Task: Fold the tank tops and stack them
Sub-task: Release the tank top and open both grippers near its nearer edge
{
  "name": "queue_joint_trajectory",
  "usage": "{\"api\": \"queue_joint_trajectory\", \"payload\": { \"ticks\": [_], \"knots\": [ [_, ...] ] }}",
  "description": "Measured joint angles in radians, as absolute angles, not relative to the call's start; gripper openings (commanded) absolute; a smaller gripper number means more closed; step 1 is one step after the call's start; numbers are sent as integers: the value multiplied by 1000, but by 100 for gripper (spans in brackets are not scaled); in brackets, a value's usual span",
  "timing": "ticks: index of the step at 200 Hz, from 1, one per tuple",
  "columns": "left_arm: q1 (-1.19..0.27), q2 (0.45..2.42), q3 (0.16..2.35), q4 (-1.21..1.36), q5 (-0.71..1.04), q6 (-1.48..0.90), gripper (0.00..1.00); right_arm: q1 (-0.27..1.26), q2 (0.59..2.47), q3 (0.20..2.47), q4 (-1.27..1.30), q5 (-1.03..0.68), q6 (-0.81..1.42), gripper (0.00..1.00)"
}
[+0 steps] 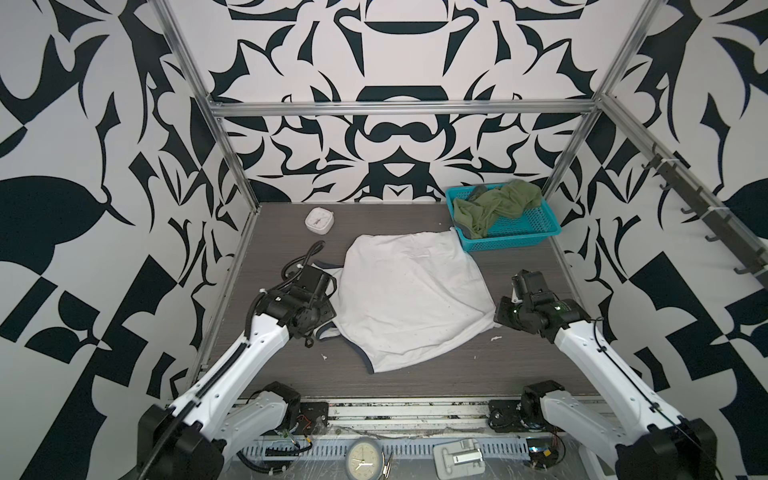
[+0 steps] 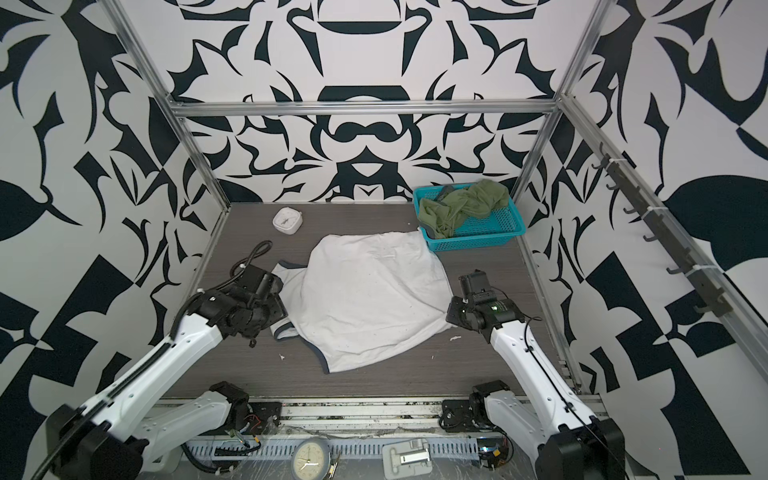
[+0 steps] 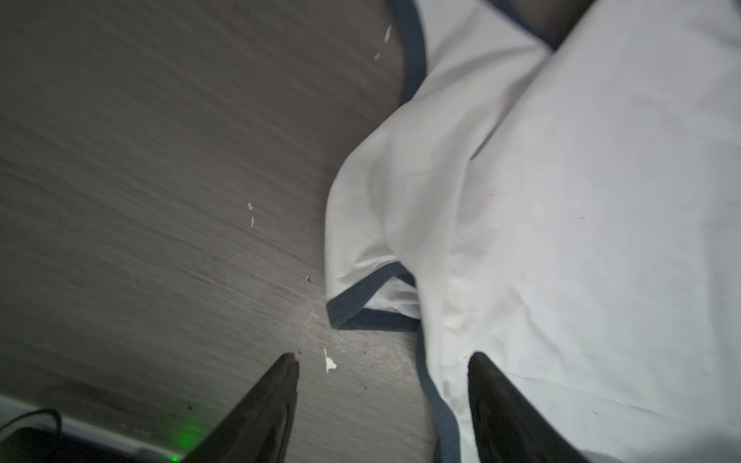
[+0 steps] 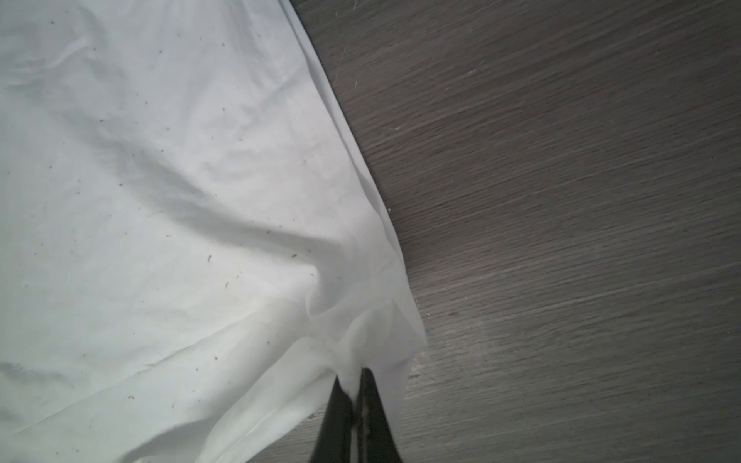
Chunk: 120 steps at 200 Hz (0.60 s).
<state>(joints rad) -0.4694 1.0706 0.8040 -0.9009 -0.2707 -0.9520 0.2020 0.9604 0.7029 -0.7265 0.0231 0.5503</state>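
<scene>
The white tank top with navy trim lies spread on the dark wood table. Its straps point left and its hem points toward the basket. My left gripper hovers open at the strap side. One fingertip is over the white cloth and the other is over bare table, beside a navy-edged strap. My right gripper is shut on a bunched corner of the white top's right edge. The olive green tank top lies crumpled in the basket.
A teal basket stands at the back right, touching the white top's far corner. A small white square clock sits at the back left. Metal frame posts border the table. Small white scraps lie on the wood.
</scene>
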Motion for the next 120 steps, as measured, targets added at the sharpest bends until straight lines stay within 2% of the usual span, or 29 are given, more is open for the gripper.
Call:
{"api": "queue_joint_trajectory", "payload": {
  "ticks": [28,58,97,120],
  "knots": [
    [-469,1123,710,-828,-228,-982,62,202,957,702,-702,19,548,0],
    [-469,1199,693,-774,-206,-1002,60,202,988,701,-678,9,542,0],
    [-465,1301,692,-738,-220,-1001,44,202,1035,700,-651,-4,535,0],
    [-453,1335,684,-723,-230,-993,31,202,1039,700,-646,-3,532,0]
  ]
}}
